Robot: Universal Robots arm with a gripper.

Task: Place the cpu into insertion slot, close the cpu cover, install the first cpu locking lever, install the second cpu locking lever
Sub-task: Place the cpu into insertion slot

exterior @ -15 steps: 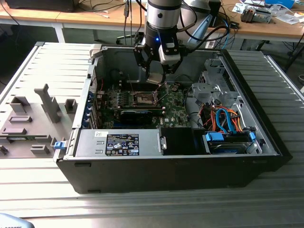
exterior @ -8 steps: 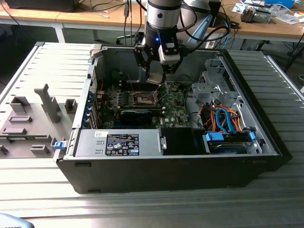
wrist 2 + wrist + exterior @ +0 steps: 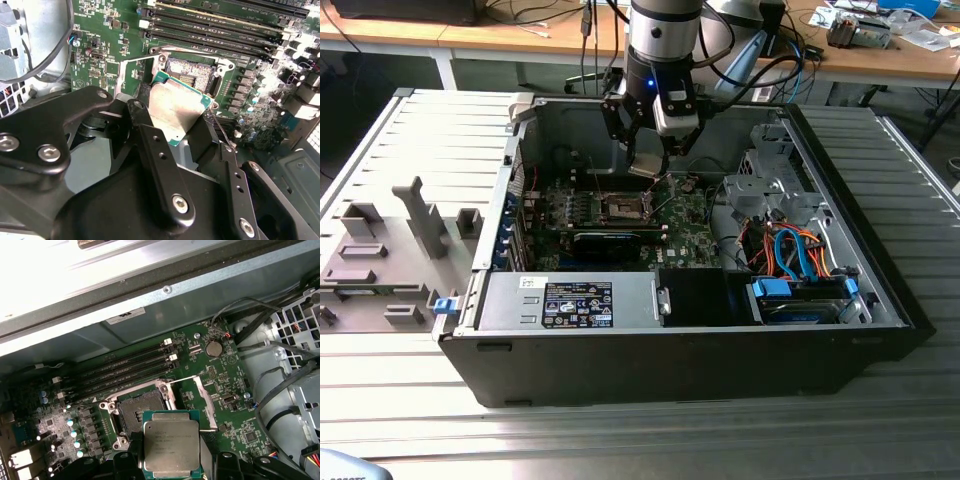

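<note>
Here 1 cpu (image 3: 171,445) held in claw (image 3: 175,461) near 1 insertion slot (image 3: 139,416).

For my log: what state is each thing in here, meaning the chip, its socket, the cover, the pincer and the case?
pincer: shut on the cpu.
cpu: held over the socket, not seated.
socket: empty and uncovered.
cpu cover: swung open beside the socket.
computer case: lying with its side open, board exposed.
</note>
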